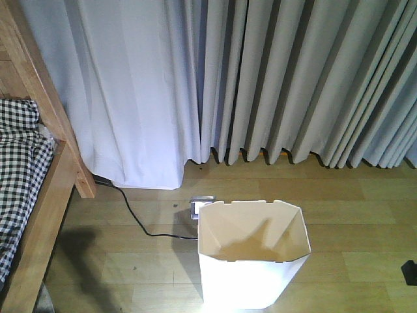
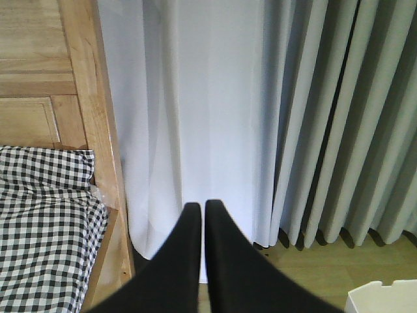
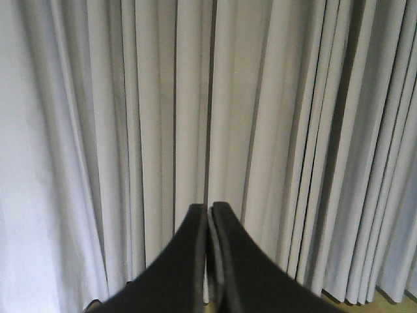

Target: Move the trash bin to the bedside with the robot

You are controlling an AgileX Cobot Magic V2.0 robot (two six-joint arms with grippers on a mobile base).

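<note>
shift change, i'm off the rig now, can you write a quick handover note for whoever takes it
Left hand: shut, holding nothing, pointing at the curtain beside the bed frame.
Right hand: shut, holding nothing, facing the curtain.
Trash bin: upright on the wood floor in front of the robot, apart from the bed frame at far left, a black cable on the floor between them.
Done: nothing visible yet.
Left: get the bin over to the bedside.

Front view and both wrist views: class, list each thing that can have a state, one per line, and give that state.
Bin: upright on the floor, open-topped, empty, apart from the bed.
Curtains: drawn shut, hanging to the floor.
Bed: covered with checked bedding.
Cable: lying loose on the floor.
Left gripper: shut, holding nothing.
Right gripper: shut, holding nothing.
</note>
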